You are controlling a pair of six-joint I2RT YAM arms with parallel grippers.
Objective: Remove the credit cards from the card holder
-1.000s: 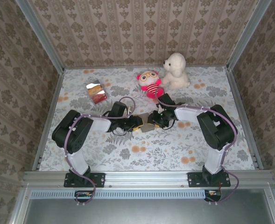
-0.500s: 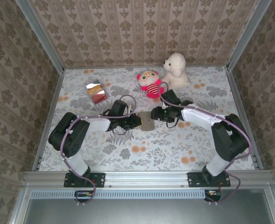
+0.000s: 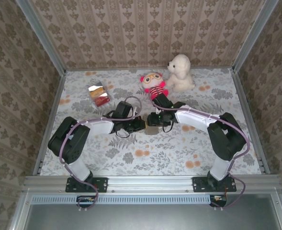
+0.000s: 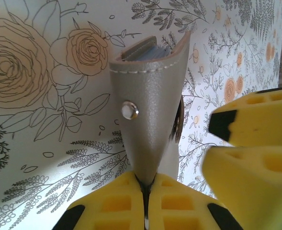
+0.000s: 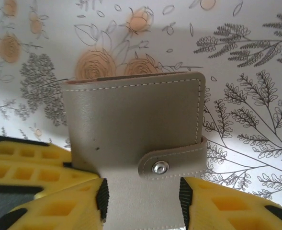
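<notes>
Since a second ago my right arm has risen and turned its wrist over the card holder, and my left claw (image 4: 145,191) has closed. Its yellow pads now pinch one narrow end of the card holder (image 4: 150,105) near the middle of the floral table (image 3: 188,143). Whether the holder rests on the table or is lifted I cannot tell.

Left wrist view: the holder is seen edge-on, with its snap stud (image 4: 129,110) facing left, and my pads are cut off by the lower border. Bluish layers show at the far mouth; whether they are cards or pocket linings I cannot tell.

Right wrist view: the grey outer face shows, with the strap (image 5: 172,160) snapped shut and a thin reddish-brown edge just above the top seam. My right claw (image 5: 143,196) is over the near end, both fingers above the face. Its jaws stand apart, and whether the pads press the leather I cannot tell.

Overhead view: both claws meet over the holder and hide most of it. A small stack of credit cards (image 3: 98,94), silver, gold and red, lies well apart at far left, too small to read. A pink plush doll (image 3: 154,85) and a white plush dog (image 3: 180,73) sit at the back.
</notes>
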